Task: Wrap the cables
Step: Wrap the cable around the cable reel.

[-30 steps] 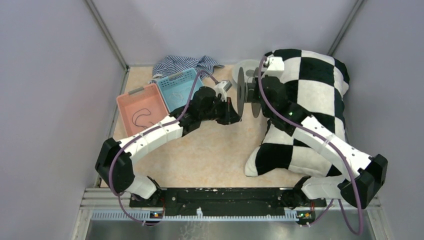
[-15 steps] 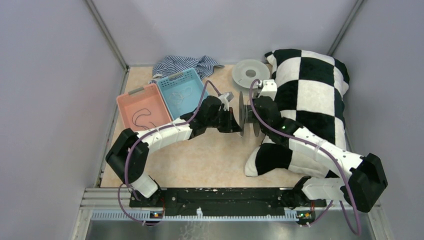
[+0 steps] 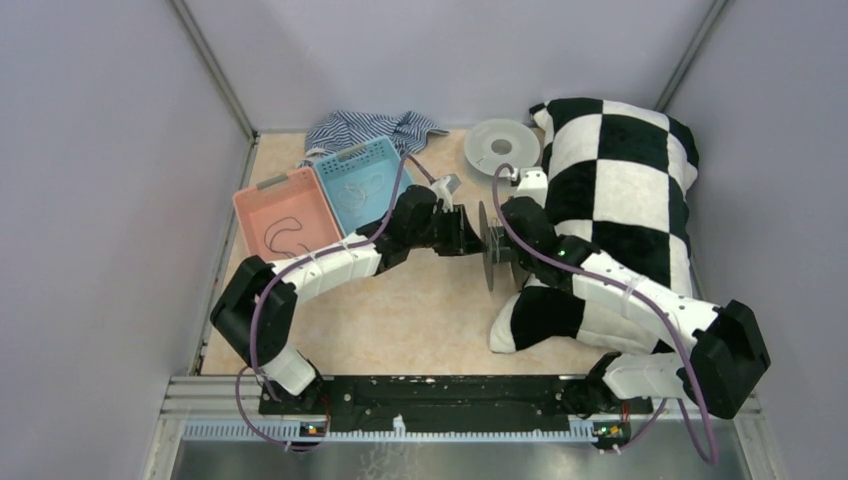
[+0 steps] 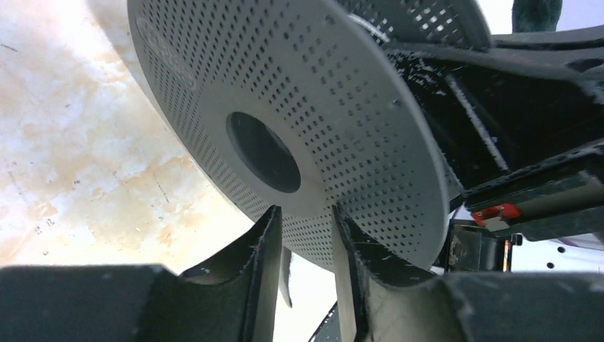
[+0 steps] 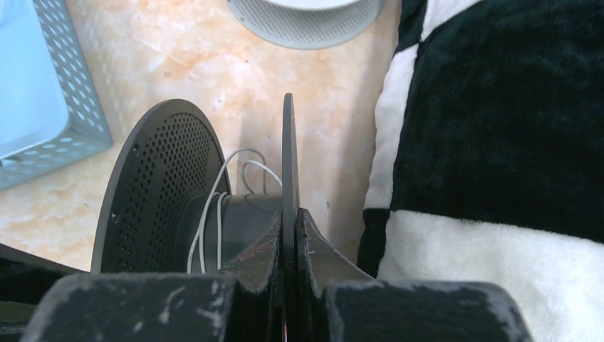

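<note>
I see my right gripper (image 5: 288, 217) pinching one flange of the black spool (image 5: 157, 192) with white cable (image 5: 214, 203) on its hub, left gripper (image 4: 305, 217) slightly spread at the other flange, black cable (image 3: 284, 231) in the pink basket (image 3: 300, 205).

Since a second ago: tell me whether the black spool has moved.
Yes. The black spool has shifted toward the arm bases, away from the grey disc lying at the back.
</note>
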Robot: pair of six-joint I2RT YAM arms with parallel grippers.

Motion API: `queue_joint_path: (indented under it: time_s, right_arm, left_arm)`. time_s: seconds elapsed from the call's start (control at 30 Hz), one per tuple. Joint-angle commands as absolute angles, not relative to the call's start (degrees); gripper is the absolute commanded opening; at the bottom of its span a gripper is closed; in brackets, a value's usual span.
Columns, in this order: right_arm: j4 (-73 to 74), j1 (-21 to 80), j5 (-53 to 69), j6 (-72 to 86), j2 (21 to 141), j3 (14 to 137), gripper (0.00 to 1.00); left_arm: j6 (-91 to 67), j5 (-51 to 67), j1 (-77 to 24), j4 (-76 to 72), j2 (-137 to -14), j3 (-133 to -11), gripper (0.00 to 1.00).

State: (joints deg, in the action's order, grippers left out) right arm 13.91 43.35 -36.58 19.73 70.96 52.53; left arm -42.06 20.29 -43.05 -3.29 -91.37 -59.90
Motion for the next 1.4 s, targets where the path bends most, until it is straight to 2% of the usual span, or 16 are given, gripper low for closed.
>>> queue_joint_path:
  time_s: [0.0,0.23,0.4,0.57,0.87,0.97,1.07,1.23,1.37]
  right_arm:
    - [10.99,45.26,-32.33,24.34,71.22,56.8,0.0]
    - [16.0,45.26,-33.2,23.76,71.51,62.23,0.0]
    - [11.69,45.26,-31.4,20.55,67.97,63.56,0.0]
    - [15.2,45.3,-30.71,17.47,68.42,72.98,0.0]
    - [19.58,45.26,-28.16,13.92,70.18,88.76,0.0]
    - [21.59,45.26,-25.6,13.89,70.6,93.65,0.0]
    - [24.96,45.27,-20.91,14.4,70.72,98.41,0.0]
    - [29.61,45.26,-11.47,13.48,69.48,102.88,0.0]
    - [30.61,45.3,-4.53,9.15,64.27,99.46,0.0]
  left_arm:
    - [-42.81,23.29,-43.77,-13.36,-89.55,-62.16,0.41]
    - [-29.71,17.36,-43.77,-12.62,-80.12,-57.97,0.5]
    - [-21.52,11.06,-43.77,-16.08,-71.19,-51.61,0.56]
    - [-15.19,4.29,-43.77,-16.31,-64.9,-46.99,0.66]
    - [-8.07,0.9,-43.83,-22.97,-58.65,-37.86,0.69]
    - [-3.86,-1.76,-43.77,-26.32,-57.16,-35.98,0.8]
    - [-1.35,-6.45,-43.77,-28.84,-56.89,-35.93,0.9]
    - [3.91,-4.96,-42.86,-23.0,-59.0,-42.84,0.95]
    - [4.22,5.22,-38.93,-13.43,-57.28,-48.64,0.97]
